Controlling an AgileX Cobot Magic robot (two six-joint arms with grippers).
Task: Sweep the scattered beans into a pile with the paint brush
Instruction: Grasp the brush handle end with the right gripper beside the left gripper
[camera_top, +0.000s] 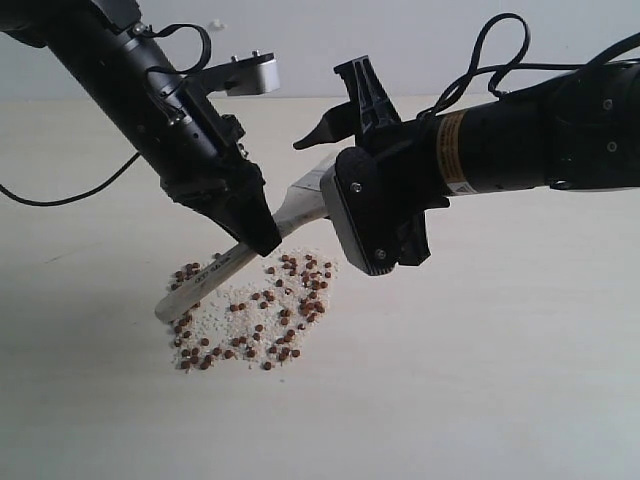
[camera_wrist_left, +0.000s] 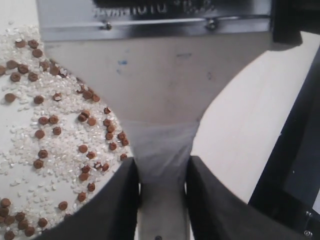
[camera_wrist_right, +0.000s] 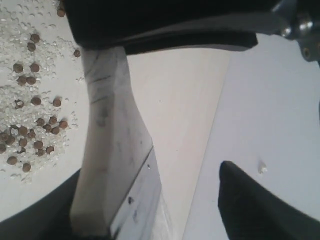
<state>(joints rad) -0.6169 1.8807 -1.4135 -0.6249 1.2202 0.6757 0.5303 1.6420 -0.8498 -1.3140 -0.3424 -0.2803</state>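
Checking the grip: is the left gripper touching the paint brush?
Touching: the left wrist view shows the left gripper clamped on the paint brush handle.

Beans lie spread on the tabletop, centre-front. The paint brush slants across them, handle end low at their left edge, head raised toward the right rear. Left claw clamps the handle above the beans, a finger on each side. Right claw straddles the head end with its jaws wide, one finger just beside the brush edge, the other well apart.
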